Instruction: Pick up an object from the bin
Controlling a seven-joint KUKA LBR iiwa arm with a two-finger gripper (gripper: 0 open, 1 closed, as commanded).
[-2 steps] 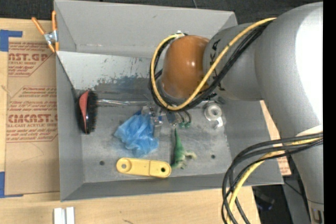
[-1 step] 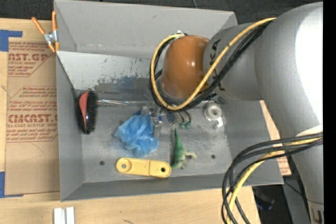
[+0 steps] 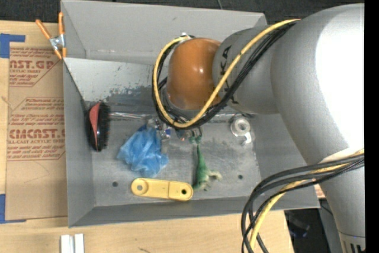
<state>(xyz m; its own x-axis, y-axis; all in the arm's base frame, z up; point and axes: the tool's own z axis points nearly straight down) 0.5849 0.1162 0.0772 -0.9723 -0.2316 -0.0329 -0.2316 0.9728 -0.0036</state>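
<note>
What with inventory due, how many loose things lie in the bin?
5: red brush left, blue bag centre, yellow bar front, green toy beside it, silver ring right. Arm may hide more.

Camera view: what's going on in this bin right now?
The arm reaches in from the right, its gripper low over the middle of the bin, right beside a crumpled blue bag. Whether it grips anything cannot be seen. A yellow flat bar, a green stem, a red-and-black brush and a silver fitting lie loose around it.
</note>
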